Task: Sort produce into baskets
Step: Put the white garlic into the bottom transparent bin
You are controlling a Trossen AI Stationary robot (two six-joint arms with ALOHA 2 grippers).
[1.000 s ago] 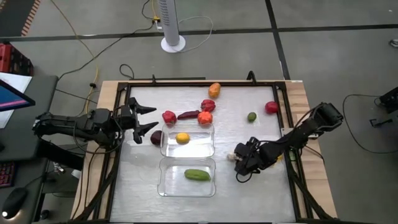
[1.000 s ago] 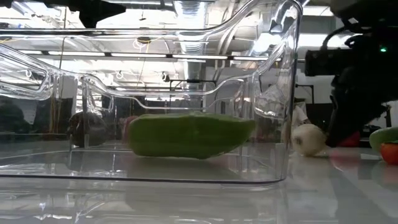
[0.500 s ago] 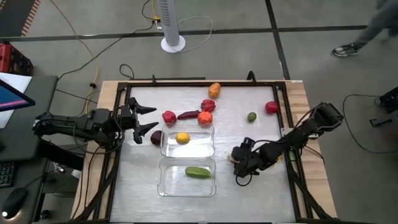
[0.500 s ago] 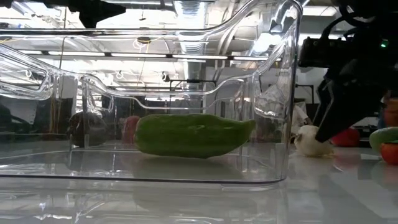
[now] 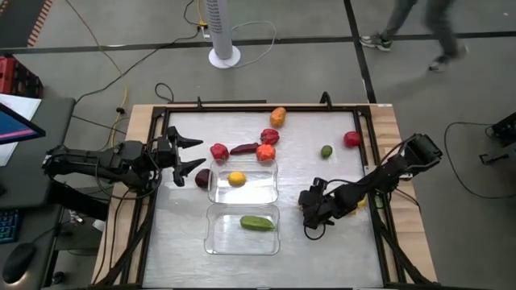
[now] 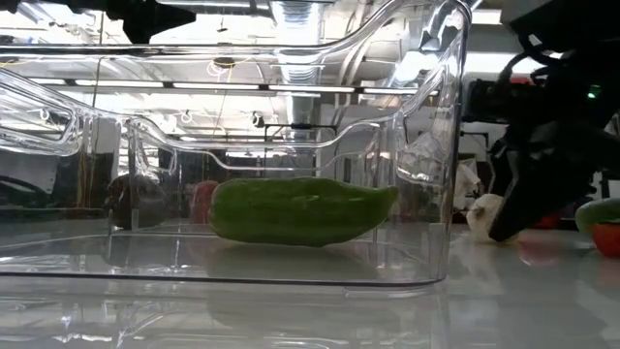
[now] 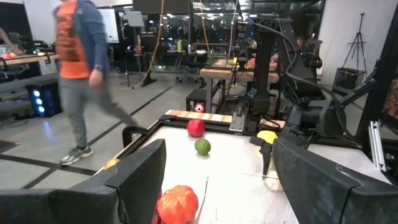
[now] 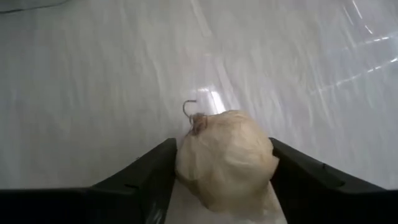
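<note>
Closest to the desk's front edge, a clear basket (image 5: 243,229) holds a green cucumber (image 5: 256,223). At about three o'clock from it, the right gripper (image 5: 310,206) is low over the desk (image 5: 339,258), its two dark fingers (image 8: 146,171) closed against both sides of the pale garlic bulb (image 8: 225,157), which sits on the desk surface. In the low view the bulb (image 6: 484,214) shows just beside the basket's corner, partly hidden by the gripper.

Behind the first basket, at twelve o'clock and touching it, a second clear basket (image 5: 243,182) holds a yellow lemon (image 5: 236,179). A dark purple piece (image 5: 202,179) lies just beside this basket at nine o'clock.

The left gripper (image 5: 190,153) hovers at the desk's left side with its fingers spread wide apart, holding nothing.

Farther back lie a red piece (image 5: 218,151), a dark red chili (image 5: 243,148), an orange-red tomato (image 5: 265,152), another red piece (image 5: 269,136), a green lime (image 5: 326,151), a red fruit (image 5: 351,139) and an orange piece (image 5: 278,117).

Beyond the desk, a person (image 5: 415,24) walks across the floor.
</note>
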